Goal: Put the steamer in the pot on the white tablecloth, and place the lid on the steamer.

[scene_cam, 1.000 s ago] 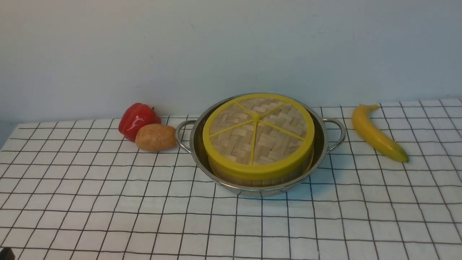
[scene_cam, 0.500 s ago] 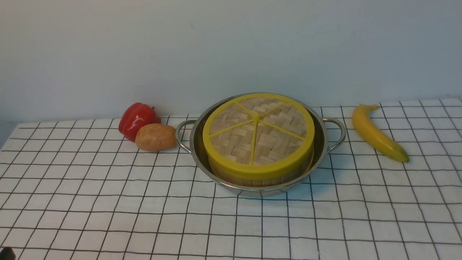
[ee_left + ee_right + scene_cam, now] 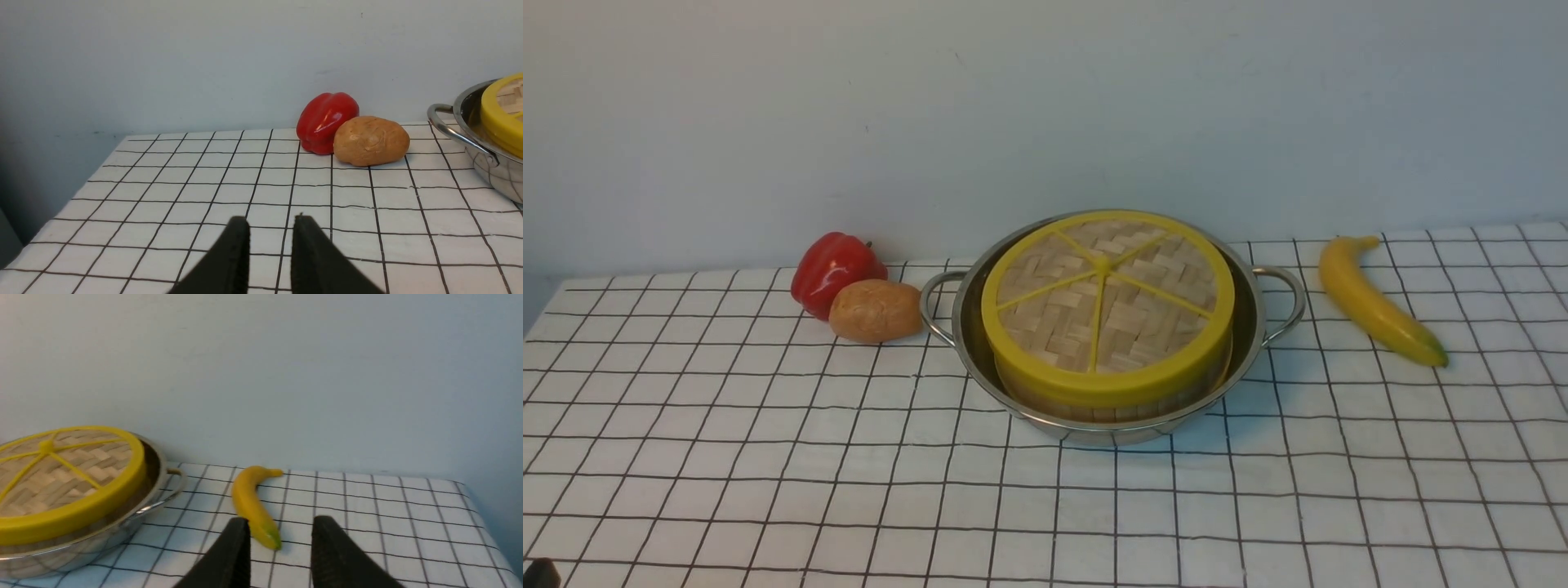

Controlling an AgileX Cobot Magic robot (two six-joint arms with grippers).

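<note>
Counted from left to right on the white tablecloth (image 3: pixel 768 457) with its thin black grid: one glossy red pepper (image 3: pixel 836 269), one dull brown potato (image 3: pixel 875 310) touching it, one pot (image 3: pixel 964 327), one banana (image 3: pixel 1376 302). The pot is wide, shallow, shiny steel with two loop handles. One steamer (image 3: pixel 1094 402) sits inside it, only its bamboo wall visible below one lid (image 3: pixel 1107 306), a flat woven disc with a thick yellow rim and yellow spokes meeting at the centre (whatever the steamer holds is hidden).

Only a dark bit of the left gripper shows in the front view, in the bottom left corner; the wrist views catch both grippers. The left gripper (image 3: pixel 269 249) hangs low over bare cloth, well apart from pepper and potato, its two black jaws parted by a narrow gap with nothing between. The right gripper (image 3: pixel 280 551) hangs high, well short of the banana, jaws apart and empty, the pot off to the left.
</note>
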